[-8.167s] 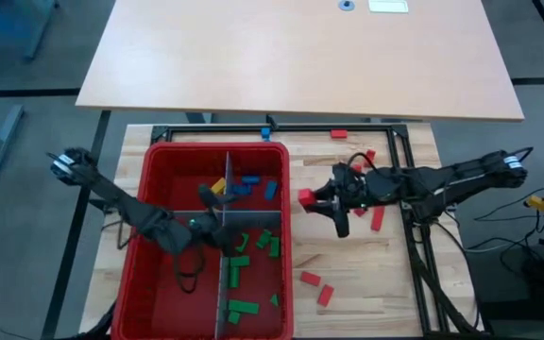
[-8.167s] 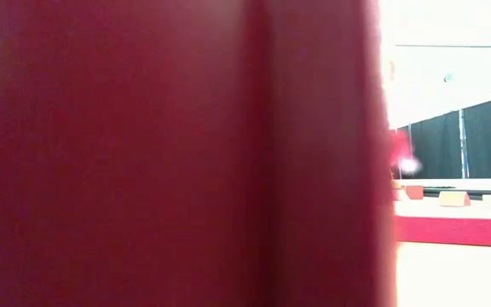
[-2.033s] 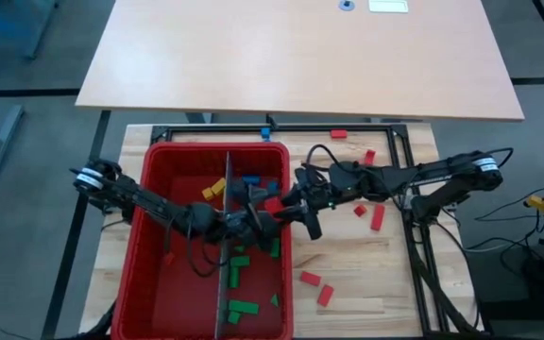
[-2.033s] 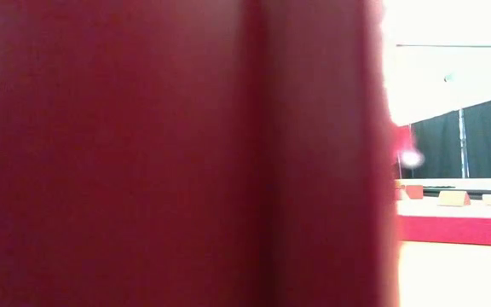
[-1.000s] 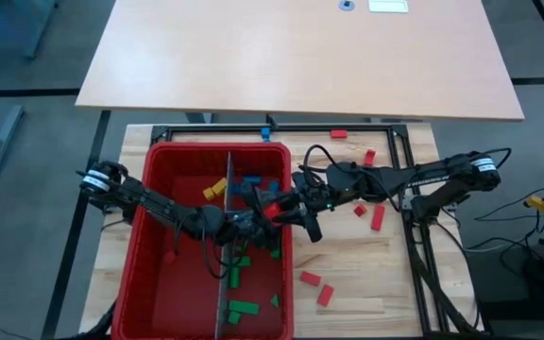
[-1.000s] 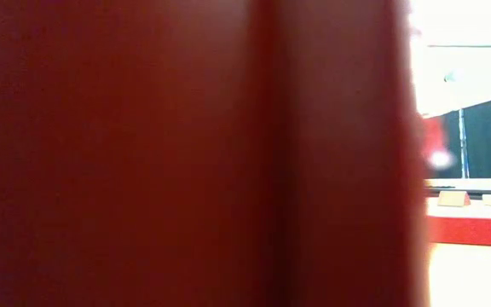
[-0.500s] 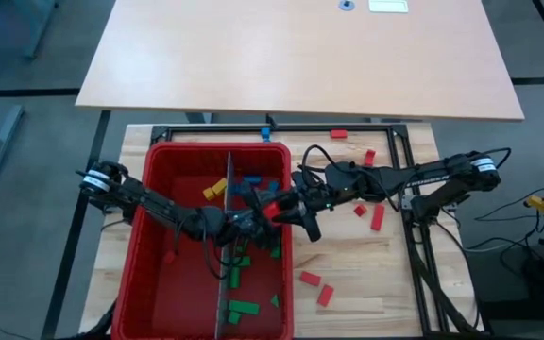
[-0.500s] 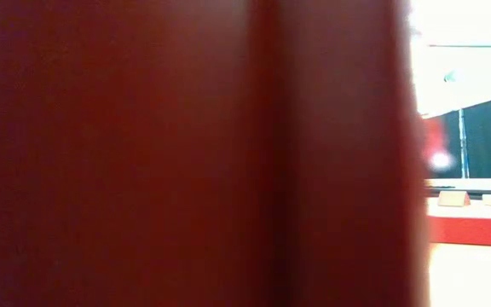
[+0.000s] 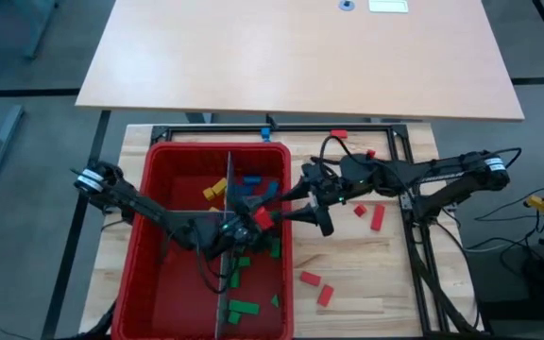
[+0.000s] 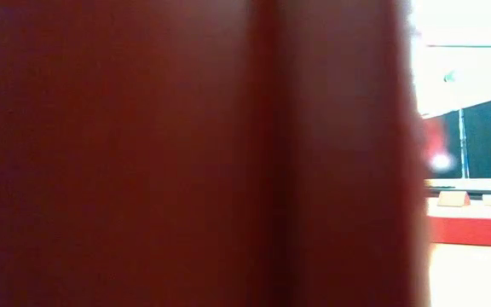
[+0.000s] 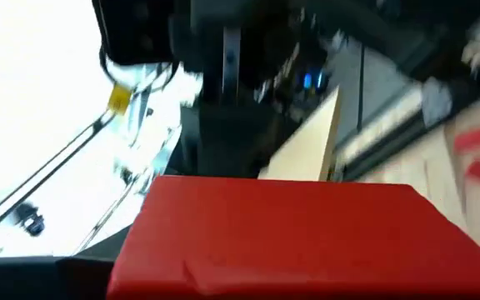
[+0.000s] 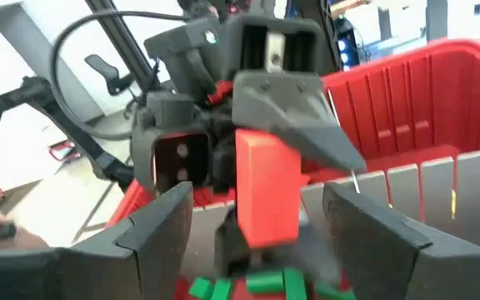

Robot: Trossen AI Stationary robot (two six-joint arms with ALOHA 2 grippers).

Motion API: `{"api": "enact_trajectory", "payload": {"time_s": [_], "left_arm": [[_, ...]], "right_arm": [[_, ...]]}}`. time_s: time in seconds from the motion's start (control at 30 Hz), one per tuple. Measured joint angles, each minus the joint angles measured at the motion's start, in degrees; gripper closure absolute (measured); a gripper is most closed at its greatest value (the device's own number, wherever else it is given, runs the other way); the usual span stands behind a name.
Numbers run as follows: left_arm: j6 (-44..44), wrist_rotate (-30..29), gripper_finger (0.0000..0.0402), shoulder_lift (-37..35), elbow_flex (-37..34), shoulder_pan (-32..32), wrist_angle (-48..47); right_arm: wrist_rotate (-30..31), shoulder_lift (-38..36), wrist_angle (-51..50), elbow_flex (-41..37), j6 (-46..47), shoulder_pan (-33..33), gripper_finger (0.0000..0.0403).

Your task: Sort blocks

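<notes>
left gripper (image 12: 261,179) now pinching red block (image 12: 265,196) after handover; right gripper (image 9: 300,203) jaws spread, backing off; block next goes into red bin (image 9: 149,274) compartment.

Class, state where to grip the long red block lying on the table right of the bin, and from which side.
Probably at its middle, across the narrow width, from straight above: the long red block lies flat, both long sides clear.
</notes>
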Motion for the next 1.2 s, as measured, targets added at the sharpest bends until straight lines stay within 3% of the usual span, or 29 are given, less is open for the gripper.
{"api": "enact_trajectory", "payload": {"time_s": [0.27,0.57,0.77,0.9,1.07,1.2], "left_arm": [[-4.3,-15.2,0.0153,-6.4,0.0,-11.1,-13.9],[-29.0,-29.0,0.0153,-18.1,0.0,-29.1,-35.5],[-53.9,-29.1,0.0153,-22.6,0.0,-38.9,-53.0],[-71.6,-22.8,0.0150,-24.4,0.0,-41.9,-62.5],[-90.7,-20.4,0.0087,-27.2,0.0,-42.2,-72.6],[-98.5,-19.6,0.0050,-28.4,0.0,-42.2,-79.5]], "right_arm": [[0.1,-2.6,-4.2,0.0,-1.9,0.0,0.0166],[0.1,-2.9,-4.3,0.0,-2.8,0.1,0.0181],[0.0,-2.9,-4.4,0.0,-2.8,0.2,0.0173],[0.0,-2.9,-4.5,0.0,-2.6,0.2,0.0166],[-0.1,-2.9,-4.7,0.0,-2.4,0.2,0.0160],[-0.2,-2.9,-5.0,0.0,-2.4,0.2,0.0156]]}}
